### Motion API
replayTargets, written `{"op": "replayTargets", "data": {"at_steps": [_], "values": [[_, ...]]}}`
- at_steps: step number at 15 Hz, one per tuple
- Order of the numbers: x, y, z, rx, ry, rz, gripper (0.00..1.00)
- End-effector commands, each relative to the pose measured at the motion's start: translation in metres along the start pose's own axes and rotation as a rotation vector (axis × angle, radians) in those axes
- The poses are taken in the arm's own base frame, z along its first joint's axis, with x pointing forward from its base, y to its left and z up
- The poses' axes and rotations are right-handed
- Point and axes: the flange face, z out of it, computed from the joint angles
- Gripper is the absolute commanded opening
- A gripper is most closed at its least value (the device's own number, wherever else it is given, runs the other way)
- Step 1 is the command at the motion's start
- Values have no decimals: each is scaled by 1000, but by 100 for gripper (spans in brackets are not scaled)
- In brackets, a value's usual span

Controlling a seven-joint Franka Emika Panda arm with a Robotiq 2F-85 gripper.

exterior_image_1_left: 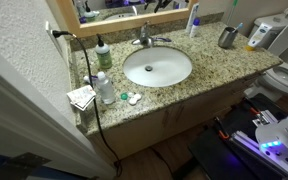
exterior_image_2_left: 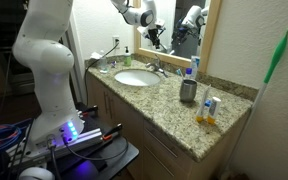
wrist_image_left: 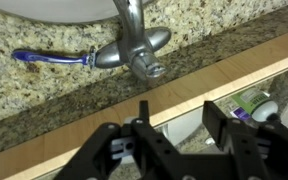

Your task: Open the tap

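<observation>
The tap [exterior_image_1_left: 144, 38] is a small silver-grey faucet at the back of the white oval basin [exterior_image_1_left: 157, 67], against the mirror. It also shows in an exterior view [exterior_image_2_left: 159, 68] and in the wrist view [wrist_image_left: 132, 45], where its base and side levers sit on the granite. My gripper [wrist_image_left: 179, 112] is open and empty. It hangs in the air over the wooden mirror frame, behind and above the tap without touching it. In an exterior view the gripper [exterior_image_2_left: 153, 37] is in front of the mirror, above the tap.
A green soap bottle [exterior_image_1_left: 102, 55] stands beside the basin, and a grey metal cup [exterior_image_1_left: 227, 37] on its other side. A blue razor [wrist_image_left: 49, 57] lies next to the tap. Small items [exterior_image_1_left: 82, 97] sit at the counter's front corner. A toilet [exterior_image_1_left: 284, 75] is beside the counter.
</observation>
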Motion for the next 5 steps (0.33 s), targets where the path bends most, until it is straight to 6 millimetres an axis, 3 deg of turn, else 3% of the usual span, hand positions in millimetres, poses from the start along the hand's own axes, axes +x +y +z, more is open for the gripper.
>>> {"op": "replayTargets", "data": {"at_steps": [1,3,4,5], "values": [[-19,5,-61,-45,-9,-94,89],[-33,5,-87,-67,-32,-167,100],[-10,-5,-65,-41,1,-105,85],[-16,-4,-77,-49,-8,-125,92]]}}
